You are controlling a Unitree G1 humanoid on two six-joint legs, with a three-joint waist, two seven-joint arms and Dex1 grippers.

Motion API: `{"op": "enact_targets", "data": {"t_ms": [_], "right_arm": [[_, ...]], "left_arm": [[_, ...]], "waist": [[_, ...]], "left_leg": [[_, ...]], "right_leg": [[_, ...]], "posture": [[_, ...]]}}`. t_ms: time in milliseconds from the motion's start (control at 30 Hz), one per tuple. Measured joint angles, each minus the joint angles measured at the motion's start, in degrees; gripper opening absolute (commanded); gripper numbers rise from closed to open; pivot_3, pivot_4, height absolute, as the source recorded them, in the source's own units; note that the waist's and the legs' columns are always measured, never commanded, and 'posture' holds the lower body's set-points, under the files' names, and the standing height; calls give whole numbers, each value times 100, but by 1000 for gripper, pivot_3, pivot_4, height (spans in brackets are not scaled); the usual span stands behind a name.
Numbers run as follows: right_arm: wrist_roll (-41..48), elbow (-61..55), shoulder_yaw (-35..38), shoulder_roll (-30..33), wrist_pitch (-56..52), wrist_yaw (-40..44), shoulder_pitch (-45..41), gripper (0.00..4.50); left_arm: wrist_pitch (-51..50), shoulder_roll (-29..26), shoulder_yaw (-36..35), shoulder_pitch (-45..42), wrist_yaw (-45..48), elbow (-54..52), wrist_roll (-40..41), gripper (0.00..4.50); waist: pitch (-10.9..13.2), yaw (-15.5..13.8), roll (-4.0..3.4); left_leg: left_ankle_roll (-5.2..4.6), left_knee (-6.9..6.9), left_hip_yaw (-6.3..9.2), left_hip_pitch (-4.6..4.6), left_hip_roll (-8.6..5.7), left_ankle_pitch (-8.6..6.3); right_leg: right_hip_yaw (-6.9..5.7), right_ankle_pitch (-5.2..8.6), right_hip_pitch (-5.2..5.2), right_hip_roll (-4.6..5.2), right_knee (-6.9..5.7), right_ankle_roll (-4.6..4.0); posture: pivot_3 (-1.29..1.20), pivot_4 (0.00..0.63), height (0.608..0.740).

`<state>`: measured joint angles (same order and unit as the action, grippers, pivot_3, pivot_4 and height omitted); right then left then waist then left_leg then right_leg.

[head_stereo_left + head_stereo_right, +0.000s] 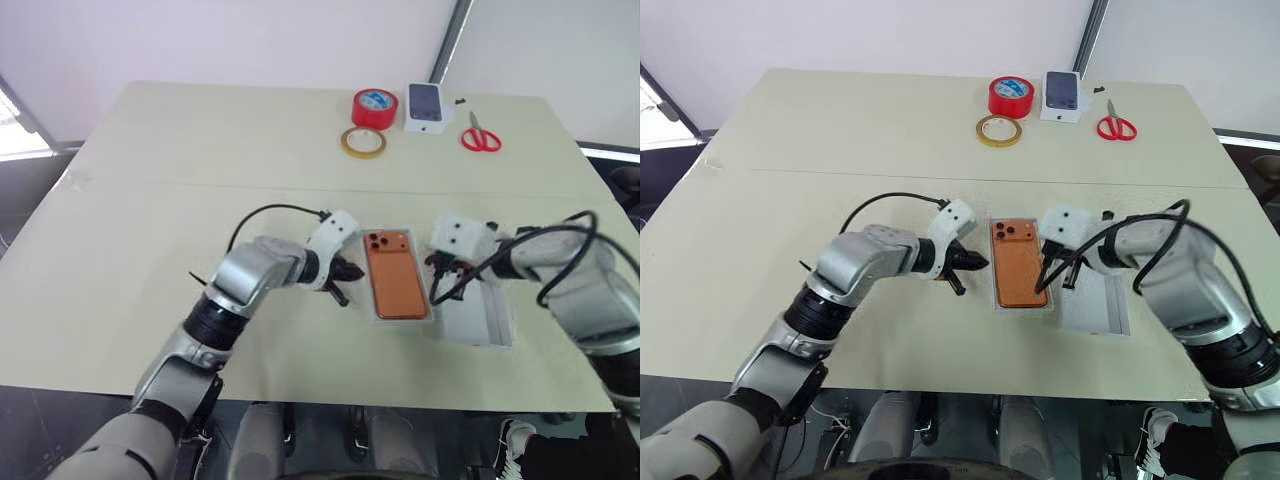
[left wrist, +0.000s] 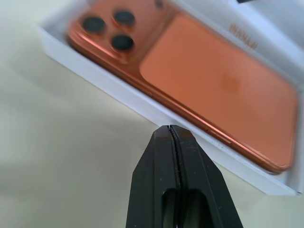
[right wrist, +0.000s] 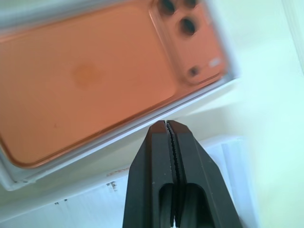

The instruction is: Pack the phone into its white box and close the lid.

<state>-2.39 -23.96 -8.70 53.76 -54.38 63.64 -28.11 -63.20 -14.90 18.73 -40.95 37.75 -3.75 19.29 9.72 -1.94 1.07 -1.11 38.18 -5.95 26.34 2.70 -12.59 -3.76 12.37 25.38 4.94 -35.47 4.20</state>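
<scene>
The orange phone (image 1: 393, 278) lies camera side up inside the shallow white box (image 1: 405, 319) near the table's front middle. Its three dark lenses (image 2: 110, 30) are at the far end. The lid (image 1: 482, 322) lies open side up right beside the box on the right. My left gripper (image 1: 355, 270) is shut and empty, hovering just left of the box's (image 2: 118, 92) left rim. Also shut and empty, my right gripper (image 1: 445, 268) hangs above the seam between box and lid; in the right wrist view its tip (image 3: 166, 124) sits over the box's edge.
At the back of the table stand a red tape roll (image 1: 374, 107), a tan tape ring (image 1: 363, 142), a small white box with a phone picture (image 1: 426, 107) and red scissors (image 1: 480, 135). Black cables loop off both wrists.
</scene>
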Motion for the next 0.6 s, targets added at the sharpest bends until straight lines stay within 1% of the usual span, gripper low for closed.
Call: {"op": "enact_targets", "data": {"t_ms": [67,100,133,233,333,367,500,600], "right_arm": [[246,-35,81,117,-361,75,20,0],[374,-52,102,170,-554,94,53,542],[473,-54,111,179,-745,95,66,790],[837,-51,134,172,-1436,-10,58,2356],[1031,-38,147,82,-2204,-346,-176,4005],[1086,-28,164,56,-2494,-484,-288,4436],[1367,186,356,-195,-3519,-964,-641,4436],[1527,420,417,-334,-3765,-1315,-660,4436]], "left_arm": [[4,-192,-135,84,26,-106,25,25],[13,-285,-196,123,45,-128,39,0],[23,-381,-247,170,57,-152,46,0],[182,-597,-281,304,128,-266,52,0],[592,-916,-262,483,416,-616,75,0],[776,-1034,-251,559,557,-762,87,0],[1234,-1407,-224,921,1055,-1272,232,0],[1267,-1447,-222,1020,1129,-1334,271,0]], "waist": [[0,-1,0],[0,-2,0],[0,-2,0],[0,-21,-1],[0,-4,-3],[0,9,-3],[-1,54,-5],[-1,32,-5]], "left_leg": [[0,0,-1,0,0,0],[0,0,-1,0,0,0],[0,0,-1,0,0,0],[0,1,-2,1,-2,0],[1,0,-4,2,-2,-1],[1,-1,-4,1,0,-1],[2,-2,-4,1,0,-1],[2,-1,-4,2,-3,-1]], "right_leg": [[0,0,1,1,0,0],[0,0,0,1,0,-1],[0,0,0,2,0,-1],[0,0,1,7,0,-1],[2,0,4,10,0,-3],[2,0,5,9,0,-4],[2,-1,4,11,1,-5],[2,0,4,13,1,-5]], "posture": [[0,150,740],[0,150,740],[0,150,740],[0,150,740],[0,150,740],[0,150,740],[0,150,740],[0,150,740]]}}
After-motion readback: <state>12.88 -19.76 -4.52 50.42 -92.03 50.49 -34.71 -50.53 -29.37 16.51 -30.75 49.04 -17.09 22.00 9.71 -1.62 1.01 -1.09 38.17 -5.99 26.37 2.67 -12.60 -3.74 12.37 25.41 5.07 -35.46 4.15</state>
